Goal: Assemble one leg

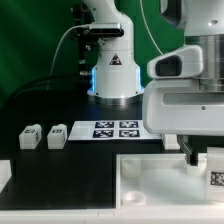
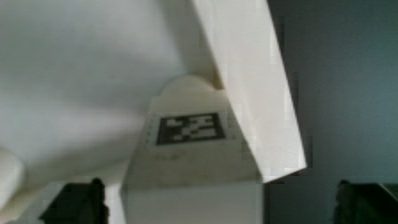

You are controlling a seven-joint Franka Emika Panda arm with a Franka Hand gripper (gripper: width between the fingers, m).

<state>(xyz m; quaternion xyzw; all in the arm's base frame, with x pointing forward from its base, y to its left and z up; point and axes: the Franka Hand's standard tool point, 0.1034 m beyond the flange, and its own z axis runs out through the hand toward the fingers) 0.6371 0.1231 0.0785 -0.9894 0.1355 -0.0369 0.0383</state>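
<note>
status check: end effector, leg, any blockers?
End effector low over white panel, open. Tagged leg close in wrist view; grasp unconfirmed. Three spare legs beside marker board. No blockers seen.
</note>
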